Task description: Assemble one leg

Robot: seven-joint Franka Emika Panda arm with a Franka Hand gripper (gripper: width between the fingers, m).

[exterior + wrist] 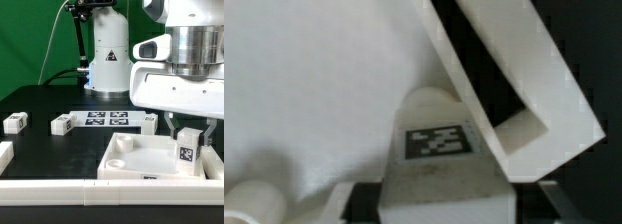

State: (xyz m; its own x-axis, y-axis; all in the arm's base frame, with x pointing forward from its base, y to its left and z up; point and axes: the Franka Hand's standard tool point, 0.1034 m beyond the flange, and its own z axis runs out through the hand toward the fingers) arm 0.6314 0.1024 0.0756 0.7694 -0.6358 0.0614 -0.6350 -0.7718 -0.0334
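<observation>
My gripper (190, 138) is shut on a leg (186, 153), a small white block with a black-and-white tag. It holds the leg upright over the corner of the large white tray (128, 170) on the exterior view's right. In the wrist view the tagged leg (438, 142) sits between my two fingers (363, 198), against the tray's raised rim (518, 95). Its lower end is hidden, so I cannot tell whether it touches the tray. Three more legs lie on the black table: one far left (14, 123), one beside it (64, 124) and one behind the tray (150, 121).
The marker board (108, 118) lies flat behind the tray. A white strip (60, 188) runs along the table's front edge. A white part (4, 152) pokes in at the left edge. A round socket (249, 200) shows in the tray. The arm's base (108, 60) stands at the back.
</observation>
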